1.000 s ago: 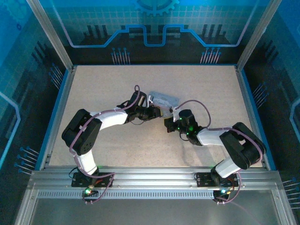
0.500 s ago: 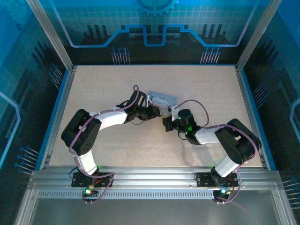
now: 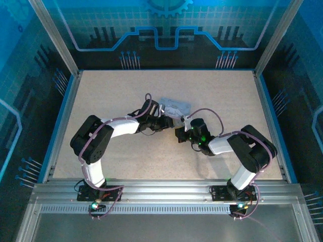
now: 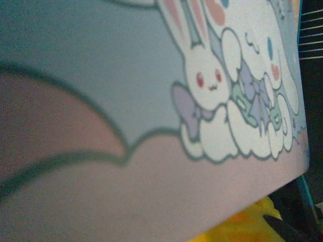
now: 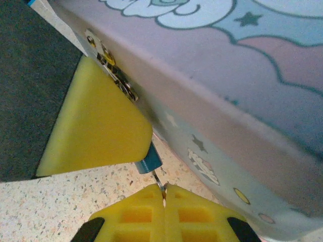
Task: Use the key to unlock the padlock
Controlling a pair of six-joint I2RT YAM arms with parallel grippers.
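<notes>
**Right arm draws in; key pinched at the padlock**

In the top view the right claw (image 3: pixel 179 133) sits about where it was a second ago, close to the near corner of the tin box (image 3: pixel 175 107). The right arm's elbow has swung inward from the worktop's (image 3: pixel 111 91) right side. The left arm has shifted only slightly, its shoulder link nudged a little to the right. The left claw (image 3: pixel 168 121) is still against the tin's near-left side. The tin itself lies mid-worktop, much where it lay before.

The right wrist view shows that claw's yellow fingertips (image 5: pixel 136 214) pressed together with no gap. They pinch the key (image 5: pixel 160 182), a thin sliver of metal standing up from between them. The key's upper end meets the underside of the padlock (image 5: pixel 148 164), a small bluish body hanging at the tin's front wall, just above the speckled worktop. A yellow wedge-shaped pad (image 5: pixel 96 126) lies against that wall and covers the padlock's top, so the shackle is hidden. A metal hasp (image 5: pixel 108 60) runs along the tin's edge just above the wedge.

The left wrist view is pressed close to the tin's lid, with its printed cartoon rabbits, and a patch of yellow shows at the lower right. I cannot tell how wide the left claw stands.
</notes>
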